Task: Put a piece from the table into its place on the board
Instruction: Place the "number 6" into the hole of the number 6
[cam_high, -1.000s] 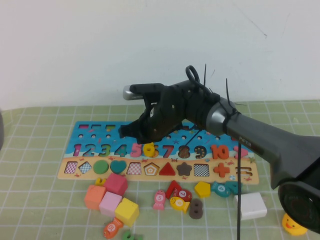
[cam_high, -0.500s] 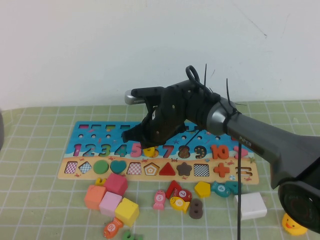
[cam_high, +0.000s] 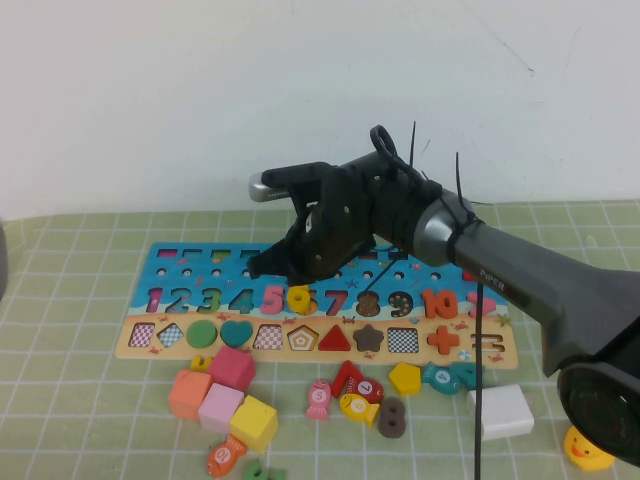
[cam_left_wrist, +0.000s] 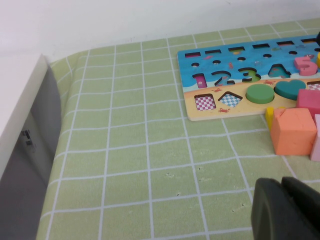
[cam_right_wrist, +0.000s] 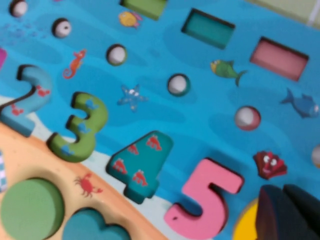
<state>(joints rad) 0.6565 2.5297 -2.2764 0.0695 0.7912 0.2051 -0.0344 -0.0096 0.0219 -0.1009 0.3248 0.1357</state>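
Observation:
The yellow numeral 6 (cam_high: 298, 297) lies on the board (cam_high: 200, 275) between the pink 5 and the red 7. My right gripper (cam_high: 260, 267) hovers just above the board, up and left of the 6, with its fingers together and nothing between them. In the right wrist view the fingertips (cam_right_wrist: 270, 210) stand right beside the yellow 6 (cam_right_wrist: 245, 226), near the pink 5 (cam_right_wrist: 205, 200) on the blue board (cam_right_wrist: 150, 65). My left gripper (cam_left_wrist: 285, 210) is shut and empty, well above the green mat, left of the board (cam_left_wrist: 235, 55).
Loose pieces lie in front of the board: an orange block (cam_high: 190, 393), a magenta block (cam_high: 232, 367), a yellow cube (cam_high: 254, 423), a yellow pentagon (cam_high: 404, 378), a brown 8 (cam_high: 391, 417), a white block (cam_high: 505, 411). A yellow duck (cam_high: 588, 450) sits at the right corner.
Half a second ago my right gripper covered part of the 6. It has shifted slightly and the 6 shows whole again in its slot.

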